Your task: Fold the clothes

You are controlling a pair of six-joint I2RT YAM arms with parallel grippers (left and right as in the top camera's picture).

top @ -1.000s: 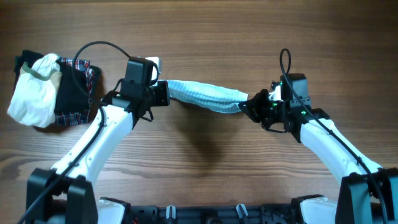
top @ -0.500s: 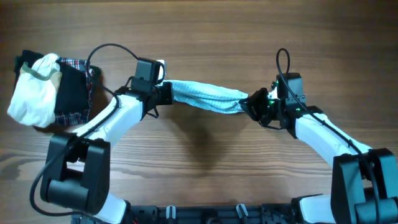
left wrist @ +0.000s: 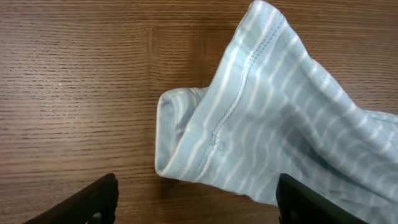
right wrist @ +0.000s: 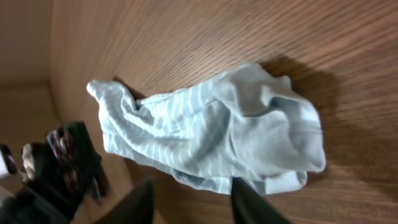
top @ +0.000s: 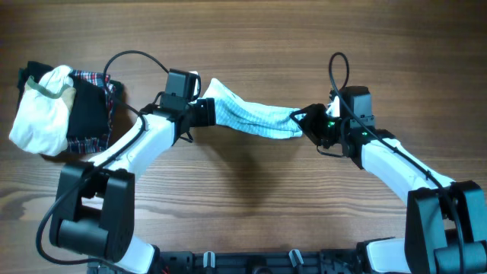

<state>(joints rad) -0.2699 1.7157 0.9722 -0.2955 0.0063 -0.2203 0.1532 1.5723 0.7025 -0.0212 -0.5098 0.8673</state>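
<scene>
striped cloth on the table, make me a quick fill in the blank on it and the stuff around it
The striped cloth is light ___ with white stripes. It lies on the table between the left gripper and the right gripper, both with fingers ___. In the pile on the left gripper's side, the ___ garment lies on top.
Missing words: blue; open; white.
</scene>
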